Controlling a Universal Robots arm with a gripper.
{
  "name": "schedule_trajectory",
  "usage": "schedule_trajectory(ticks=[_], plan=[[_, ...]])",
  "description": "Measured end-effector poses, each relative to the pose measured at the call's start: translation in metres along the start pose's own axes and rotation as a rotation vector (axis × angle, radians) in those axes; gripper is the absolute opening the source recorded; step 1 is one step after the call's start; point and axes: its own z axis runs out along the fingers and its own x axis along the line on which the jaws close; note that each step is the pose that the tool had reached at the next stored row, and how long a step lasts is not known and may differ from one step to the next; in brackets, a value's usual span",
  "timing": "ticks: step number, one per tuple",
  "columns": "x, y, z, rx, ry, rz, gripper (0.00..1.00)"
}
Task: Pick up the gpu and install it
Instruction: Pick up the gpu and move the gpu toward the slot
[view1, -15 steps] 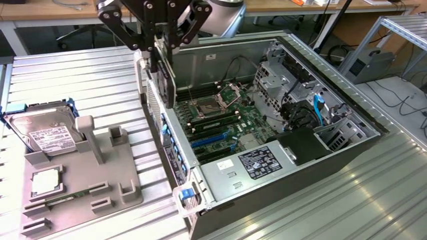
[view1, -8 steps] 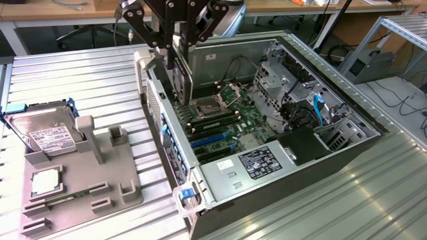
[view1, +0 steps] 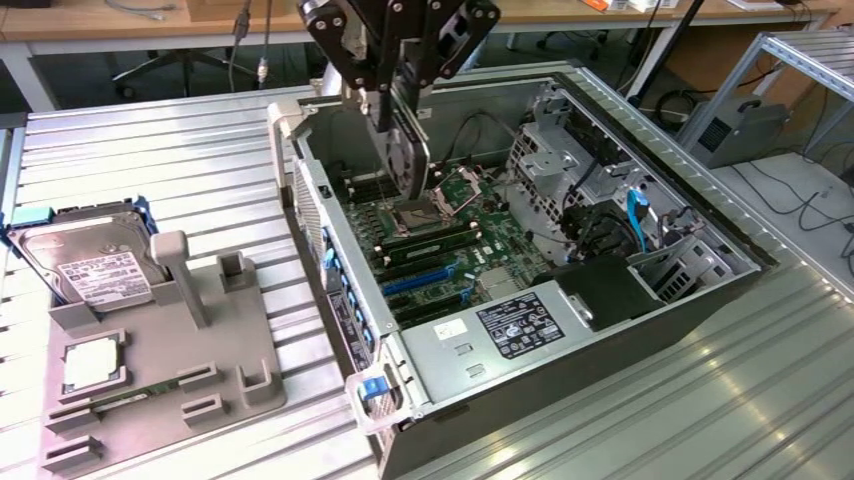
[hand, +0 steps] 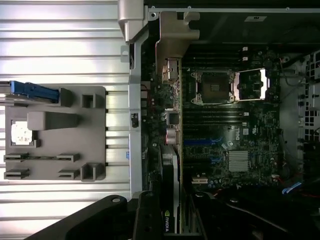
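gpu (view1: 407, 160): held upright, edge down, hanging in the open top of the computer case (view1: 747, 262). the wrist view looks along it edge-on, with a green logo on its near end.
pincer (view1: 387, 100): jaws part closed and clamped on the card's upper edge, one finger on each face. it has hold of nothing else.
under the card: the motherboard (view1: 487, 255), with the processor socket (view1: 424, 213) roughly below the card's lower end. the card seems to hang clear of the board, though the gap is hard to judge from this angle.
slots: the blue slots (view1: 424, 282) lie further along the board, toward the exterior view's lower edge. they are bare and apart from the card.
rear wall (view1: 334, 260): on the exterior view's left, near the card.
outside the case: a grey tray (view1: 234, 355) on the ribbed table (view1: 160, 150), well apart on the exterior view's left. a hard drive (view1: 83, 265) sits at its far end.
step in hand: the pick-up looks done. the card is over the case but not yet seated, so the install is open.
next move calls for: as i judge it, the card's connector edge lined up along one blue slot, the bracket end toward the rear wall, and a straight, upright descent. a tilt or offset would land it on the slot's lip.
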Motion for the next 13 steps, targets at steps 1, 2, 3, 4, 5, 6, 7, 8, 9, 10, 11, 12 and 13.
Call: schedule_trajectory(ticks=[1, 2, 3, 4, 5, 6, 7, 8, 9, 10, 11, 12, 13], plan=[[-0.004, 0.0001, 0.0001, 0.0, 0.0, 0.0, 0.27], [-0.009, 0.0003, 0.0003, -0.0001, -0.0001, 0.0, 0.27], [-0.013, 0.0004, 0.0004, -0.0001, -0.0001, 0.0, 0.27], [-0.018, 0.0006, 0.0005, -0.0001, 0.0, 0.0, 0.27], [-0.022, 0.0008, 0.0006, 0.0, 0.0, 0.0, 0.27], [-0.026, 0.001, 0.0008, -0.0001, -0.0001, 0.0, 0.27], [-0.03, 0.0011, 0.0009, -0.0001, -0.0001, 0.0, 0.27], [-0.033, 0.0012, 0.001, -0.0001, 0.0, 0.0, 0.27], [-0.037, 0.0014, 0.001, 0.0, 0.0, 0.0, 0.27], [-0.041, 0.0016, 0.0011, 0.0, 0.0, 0.0, 0.27], [-0.045, 0.0018, 0.0012, 0.0, 0.0, 0.0, 0.27], [-0.051, 0.002, 0.0014, 0.0, 0.0, 0.0, 0.27], [-0.057, 0.0022, 0.0016, -0.0001, -0.0001, 0.0, 0.27]])
